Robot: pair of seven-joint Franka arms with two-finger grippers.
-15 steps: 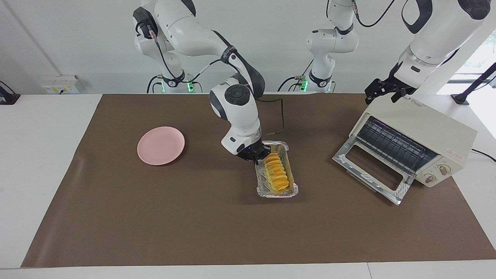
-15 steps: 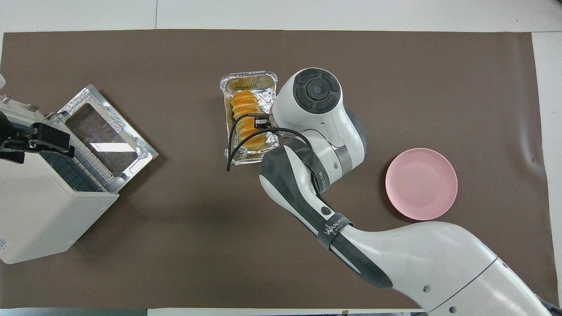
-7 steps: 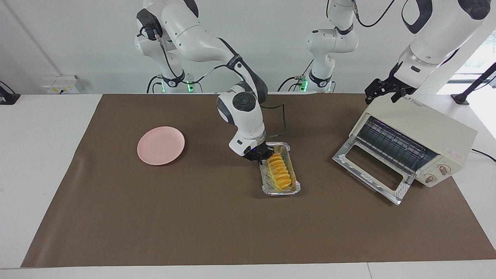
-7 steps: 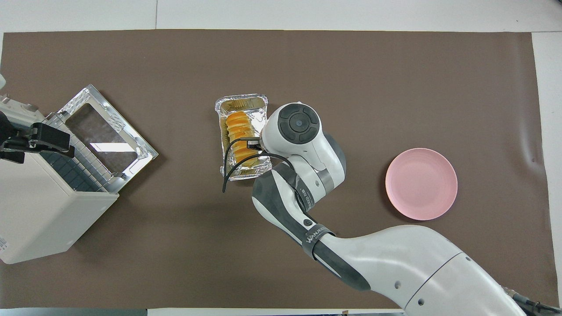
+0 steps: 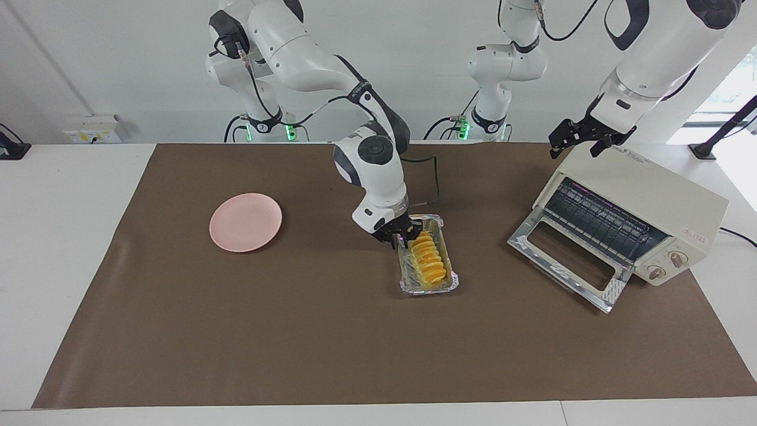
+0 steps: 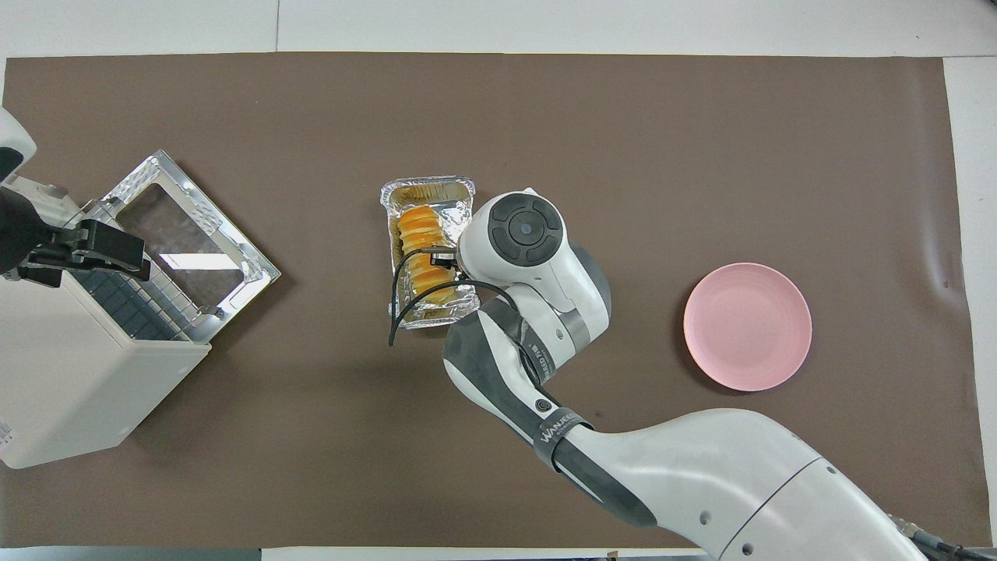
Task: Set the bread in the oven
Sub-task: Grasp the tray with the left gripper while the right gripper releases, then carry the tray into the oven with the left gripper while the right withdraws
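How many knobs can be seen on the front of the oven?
2. Both are on the oven's front panel beside the open door: one knob higher, the other knob just below it. The overhead view does not show them.

Oven (image 5: 636, 222) door (image 5: 568, 260) down, mouth open toward mid-table; wire rack (image 5: 597, 223) spans the cavity. Bare mat (image 5: 491, 236) between foil tray (image 5: 452, 278) and door, nothing lying there. My left gripper (image 5: 576, 141) hangs over the oven's top corner, clear of the mouth. My right gripper (image 5: 401, 235) sits low at the tray's robot-side end; its wrist leaves that end in view from above. Pink plate (image 5: 245, 222) well apart, toward right arm's end.
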